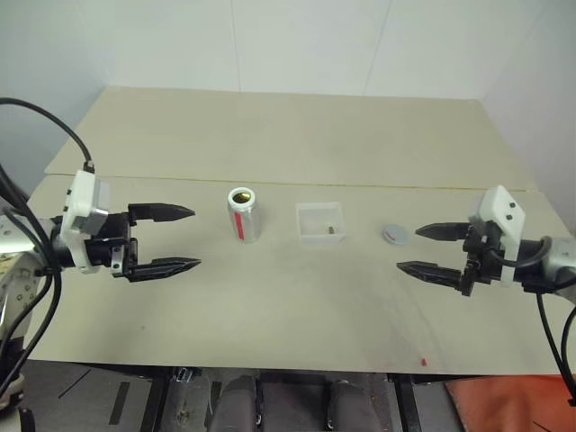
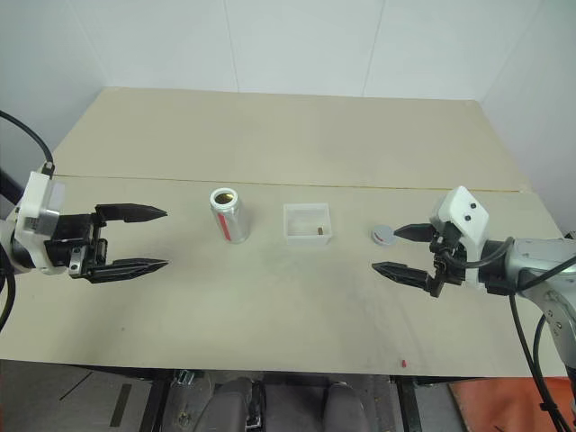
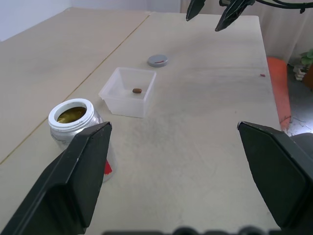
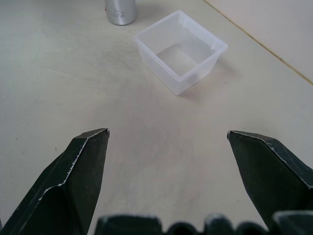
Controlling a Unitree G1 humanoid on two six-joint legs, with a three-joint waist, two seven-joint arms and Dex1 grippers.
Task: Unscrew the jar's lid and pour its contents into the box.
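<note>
The jar [image 1: 243, 214] stands upright and uncapped on the table, its red stripe facing me, mouth open [image 3: 72, 114]. To its right sits the clear box [image 1: 319, 222] with a tiny dark piece [image 3: 137, 90] inside. The grey lid [image 1: 394, 235] lies flat on the table right of the box. My left gripper [image 1: 171, 239] hovers open to the left of the jar, fingers pointing toward it, nothing between them. My right gripper [image 1: 423, 250] is open just right of the lid, fingertips pointing left, holding nothing.
A seam [image 1: 288, 183] runs across the beige table behind the objects. A small red speck [image 1: 424, 362] lies near the front edge on the right. An orange object [image 1: 504, 405] sits below the table's front right corner.
</note>
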